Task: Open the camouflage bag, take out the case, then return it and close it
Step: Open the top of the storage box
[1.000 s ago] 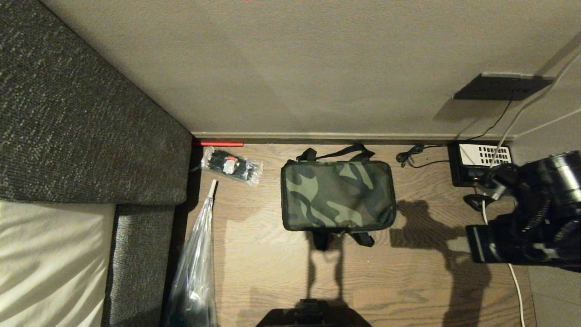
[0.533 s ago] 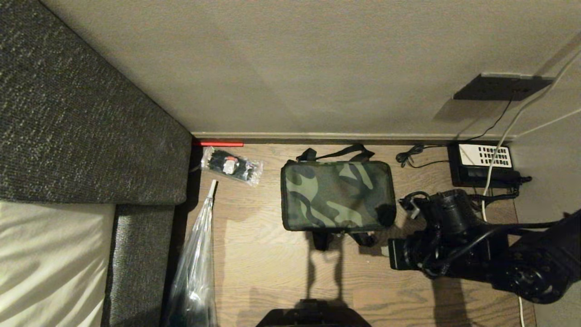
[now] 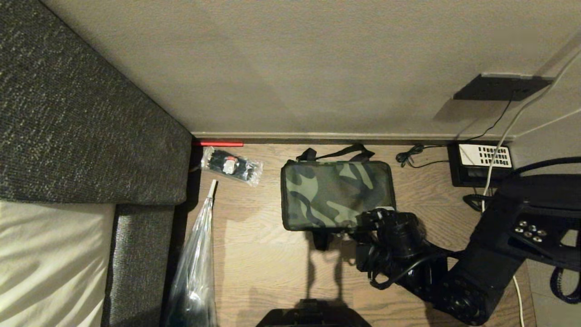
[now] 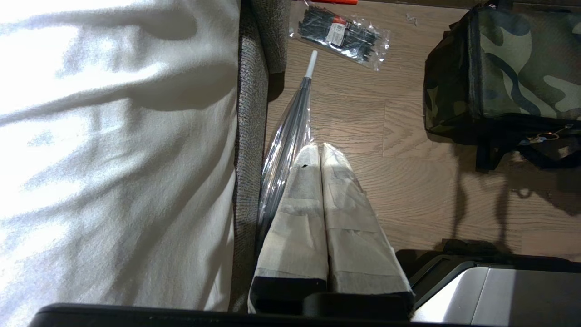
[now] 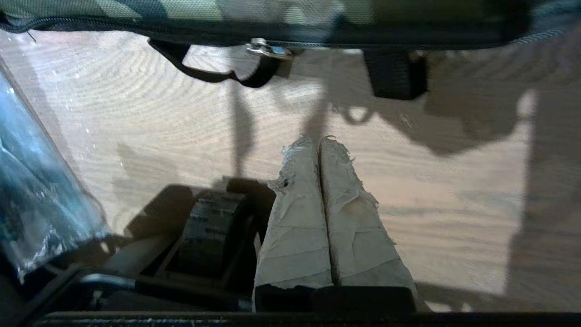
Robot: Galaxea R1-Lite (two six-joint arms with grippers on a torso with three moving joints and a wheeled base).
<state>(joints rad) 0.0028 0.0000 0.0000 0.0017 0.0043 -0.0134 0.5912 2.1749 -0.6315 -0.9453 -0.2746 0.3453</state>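
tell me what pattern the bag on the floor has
Green, brown and black camouflage on the bag, clearest in the head view.

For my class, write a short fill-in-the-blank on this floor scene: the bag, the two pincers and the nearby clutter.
1. The camouflage bag lies on the wooden floor with its zip ____.
2. The right pincer has its fingers ____ and holds nothing.
3. The clear packet of black ties lies to the bag's ____ in the head view.
4. The left pincer is ____.

Missing words: closed; shut; left; shut
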